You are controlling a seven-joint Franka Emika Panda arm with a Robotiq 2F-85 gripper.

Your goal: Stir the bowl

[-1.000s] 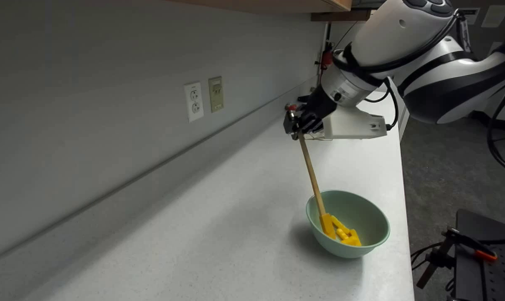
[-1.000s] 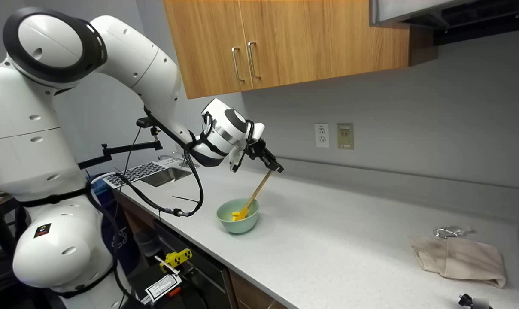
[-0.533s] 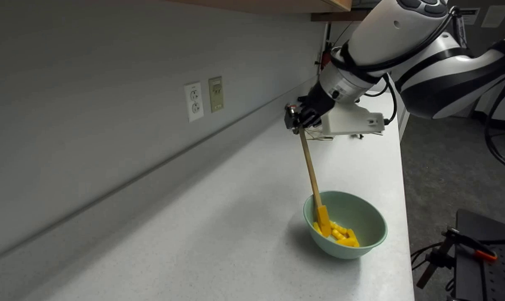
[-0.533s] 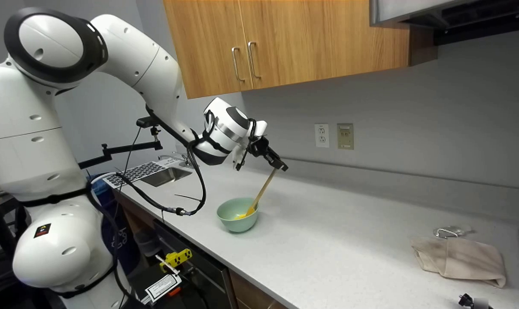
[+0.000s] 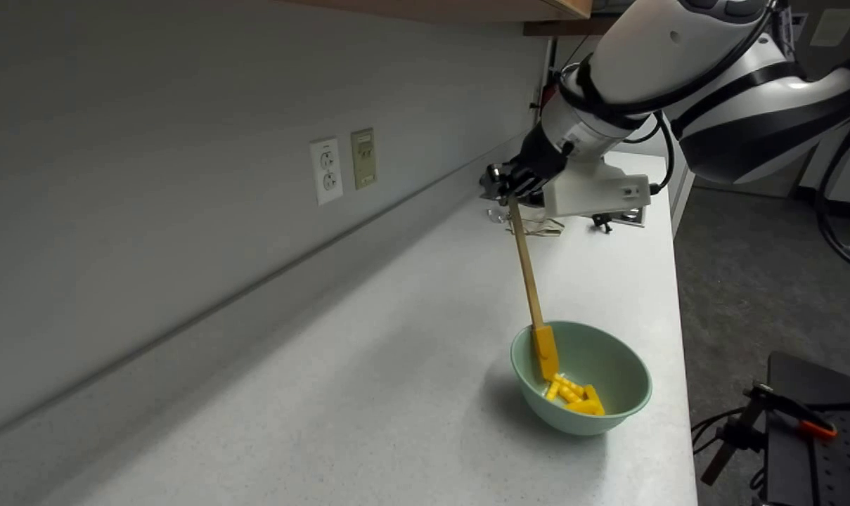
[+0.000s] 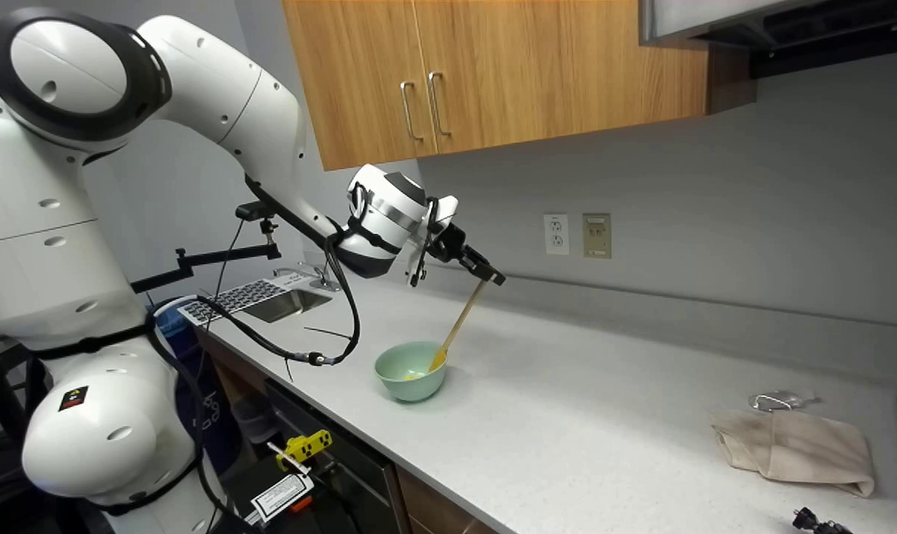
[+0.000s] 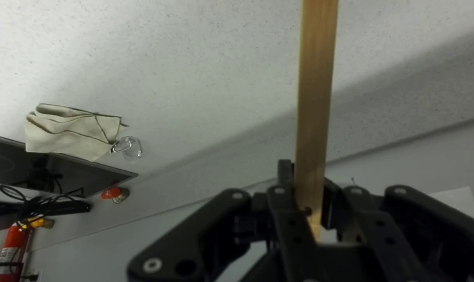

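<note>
The mint-green bowl (image 5: 611,355) stands upright on the counter near its edge; it also shows in an exterior view (image 6: 402,391). Several yellow pieces (image 5: 585,405) lie in its bottom. My gripper (image 5: 498,185) is high above the counter, off to one side of the bowl, also seen in an exterior view (image 6: 491,277). It is shut on the wooden handle (image 7: 317,78) of a spatula, with the handle between its fingertips (image 7: 286,168). The tilted spatula's yellow blade (image 5: 546,351) is inside the bowl along its side. Whether the blade touches the pieces I cannot tell. The bowl is outside the wrist view.
A folded beige cloth (image 6: 797,449) and a clear item (image 6: 778,401) lie farther along the counter (image 6: 604,423). A small black object (image 6: 819,521) lies near its front edge. The wall with outlets (image 6: 556,234) stands behind, and wooden cabinets (image 6: 522,67) hang above.
My gripper has risen and moved slightly toward the wall. The spatula blade has lifted from among the yellow pieces to higher on the bowl's side. The bowl and pieces have shifted slightly.
</note>
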